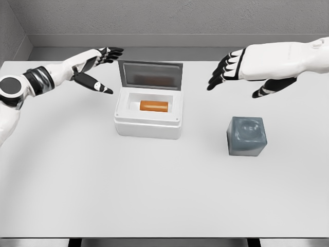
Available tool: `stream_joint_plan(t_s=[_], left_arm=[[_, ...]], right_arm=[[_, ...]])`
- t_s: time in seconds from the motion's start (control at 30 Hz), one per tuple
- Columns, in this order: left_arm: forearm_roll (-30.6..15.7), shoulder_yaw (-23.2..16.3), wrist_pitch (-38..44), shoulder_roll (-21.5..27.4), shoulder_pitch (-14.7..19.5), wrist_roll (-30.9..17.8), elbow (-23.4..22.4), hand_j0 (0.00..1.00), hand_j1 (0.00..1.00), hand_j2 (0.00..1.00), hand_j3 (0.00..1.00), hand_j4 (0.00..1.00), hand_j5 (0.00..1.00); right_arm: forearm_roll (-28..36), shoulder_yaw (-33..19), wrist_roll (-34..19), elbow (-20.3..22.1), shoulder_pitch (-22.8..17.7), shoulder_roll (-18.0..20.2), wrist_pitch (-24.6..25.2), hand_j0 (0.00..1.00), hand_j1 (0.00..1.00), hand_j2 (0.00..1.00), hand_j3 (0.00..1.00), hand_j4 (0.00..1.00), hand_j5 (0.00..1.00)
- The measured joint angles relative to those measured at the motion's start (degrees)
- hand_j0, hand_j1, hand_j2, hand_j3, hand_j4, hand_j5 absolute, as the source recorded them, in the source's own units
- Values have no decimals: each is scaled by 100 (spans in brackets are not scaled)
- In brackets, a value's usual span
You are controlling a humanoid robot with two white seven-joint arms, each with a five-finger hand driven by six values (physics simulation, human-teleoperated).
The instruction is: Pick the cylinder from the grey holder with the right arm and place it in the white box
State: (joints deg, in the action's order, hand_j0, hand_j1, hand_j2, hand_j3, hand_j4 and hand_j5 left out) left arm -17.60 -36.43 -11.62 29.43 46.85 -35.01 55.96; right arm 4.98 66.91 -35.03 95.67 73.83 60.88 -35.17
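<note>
An orange cylinder (154, 106) lies on its side inside the white box (149, 126), whose grey lid (150, 75) stands open at the back. The grey holder (247, 135) sits to the right of the box, with nothing in its round socket. My right hand (231, 74) hovers above the far part of the table, behind the holder, fingers spread and holding nothing. My left hand (100, 69) hangs open to the left of the box lid, apart from it.
The white table (154, 195) stretches wide in front of the box and holder. A grey wall runs along the table's far edge.
</note>
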Motion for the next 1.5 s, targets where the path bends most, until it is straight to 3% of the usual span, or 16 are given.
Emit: stream_joint_plan(t_s=[0.77,1.5], left_arm=[[-22,-109,-19,473,-141,0,913,100,100,100,100,100,100],[-85,-106,-19,753,-387,0,1523,100,100,100,100,100,100]], right_arm=[[109,-2,0,30,-228,244,0,92,92,92,92,92,92],[163,4,0,22,-264,240,1,94,94,94,94,94,94]])
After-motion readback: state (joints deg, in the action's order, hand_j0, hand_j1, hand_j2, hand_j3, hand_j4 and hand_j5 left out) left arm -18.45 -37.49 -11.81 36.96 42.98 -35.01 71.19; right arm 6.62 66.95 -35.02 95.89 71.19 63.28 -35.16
